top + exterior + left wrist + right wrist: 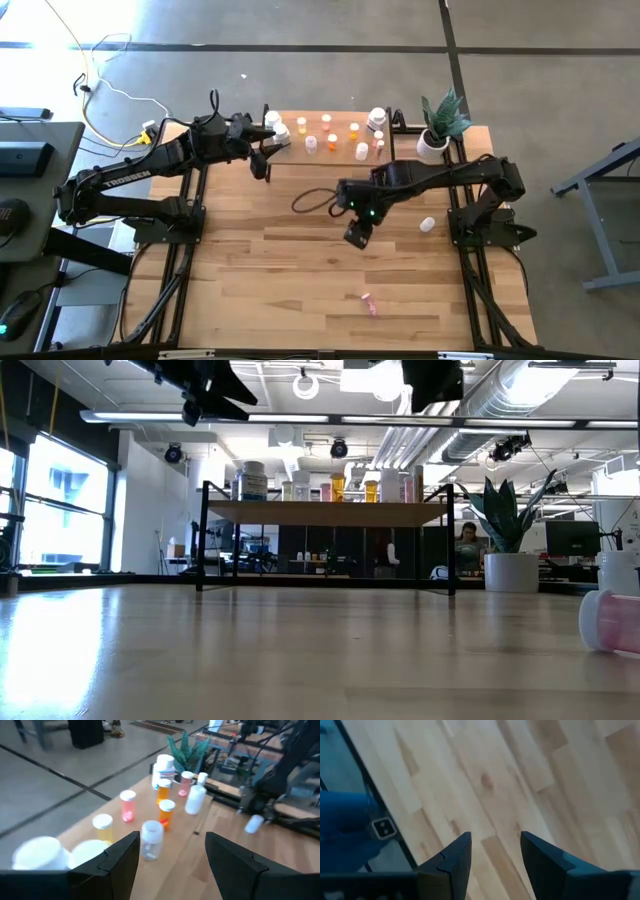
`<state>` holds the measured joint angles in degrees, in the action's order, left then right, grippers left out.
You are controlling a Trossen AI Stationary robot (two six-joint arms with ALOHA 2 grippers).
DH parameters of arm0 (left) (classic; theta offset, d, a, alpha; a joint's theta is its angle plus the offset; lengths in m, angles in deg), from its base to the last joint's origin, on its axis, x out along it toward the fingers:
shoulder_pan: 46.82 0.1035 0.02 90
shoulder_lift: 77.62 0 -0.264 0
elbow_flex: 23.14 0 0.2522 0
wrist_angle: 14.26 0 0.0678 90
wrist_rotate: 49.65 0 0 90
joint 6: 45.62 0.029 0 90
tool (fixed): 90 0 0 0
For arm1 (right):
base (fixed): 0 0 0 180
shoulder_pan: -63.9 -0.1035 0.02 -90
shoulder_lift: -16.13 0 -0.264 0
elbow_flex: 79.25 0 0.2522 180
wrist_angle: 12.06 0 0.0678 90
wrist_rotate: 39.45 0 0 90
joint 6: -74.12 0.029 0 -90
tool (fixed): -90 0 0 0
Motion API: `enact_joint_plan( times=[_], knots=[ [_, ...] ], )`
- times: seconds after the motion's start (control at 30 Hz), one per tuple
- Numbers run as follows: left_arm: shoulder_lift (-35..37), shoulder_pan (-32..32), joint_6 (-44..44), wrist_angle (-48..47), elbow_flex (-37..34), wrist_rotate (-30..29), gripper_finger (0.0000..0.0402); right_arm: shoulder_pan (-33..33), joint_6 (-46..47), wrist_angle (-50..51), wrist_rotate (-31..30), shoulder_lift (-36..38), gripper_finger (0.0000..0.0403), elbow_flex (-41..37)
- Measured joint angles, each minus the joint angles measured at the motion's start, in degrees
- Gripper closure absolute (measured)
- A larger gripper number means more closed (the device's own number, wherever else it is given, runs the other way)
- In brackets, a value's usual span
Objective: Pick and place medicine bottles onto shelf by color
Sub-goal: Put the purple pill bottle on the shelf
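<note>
The shelf (335,150) stands at the table's far edge with several medicine bottles (332,135) upright on its top: white, orange and pink (128,806). My left gripper (265,152) hovers open at the shelf's left end, above a clear white bottle (151,839), with nothing between its fingers (120,865). My right gripper (357,236) hangs open over the bare middle of the table, pointing steeply down (495,855). A white bottle (427,224) lies on its side on the table at the right. A pink bottle (369,304) lies near the front edge.
A potted plant (440,125) in a white pot stands at the far right corner beside the shelf. A black cable (315,198) loops over the table in front of the shelf. Bare wood (280,270) stretches across the near half.
</note>
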<state>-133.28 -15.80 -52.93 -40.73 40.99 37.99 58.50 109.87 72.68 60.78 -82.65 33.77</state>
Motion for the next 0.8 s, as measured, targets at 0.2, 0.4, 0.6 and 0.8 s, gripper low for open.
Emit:
enact_joint_plan(
  times=[0.2, 0.4, 0.6, 0.8],
  knots=[
    [0.0, -2.3, -5.8, -3.6, 0.0, 1.5, 0.0188, -4.1, 4.5, 0.0, -0.1, 0.0, 0.0241, 0.0],
    [0.3, -7.1, -5.3, -9.0, 0.0, 1.7, 0.0188, -9.0, 9.2, 0.0, -2.9, 0.0, 0.0215, 0.0],
    [0.3, -11.9, -4.7, -10.6, 0.0, 1.7, 0.0188, -14.2, 14.8, -0.2, -3.3, -1.9, 0.0201, 0.0],
    [0.3, -15.0, -6.0, -10.7, 0.0, 1.5, 0.0188, -19.5, 20.9, -2.1, -3.2, -4.5, 0.0201, 0.0]
  ],
)
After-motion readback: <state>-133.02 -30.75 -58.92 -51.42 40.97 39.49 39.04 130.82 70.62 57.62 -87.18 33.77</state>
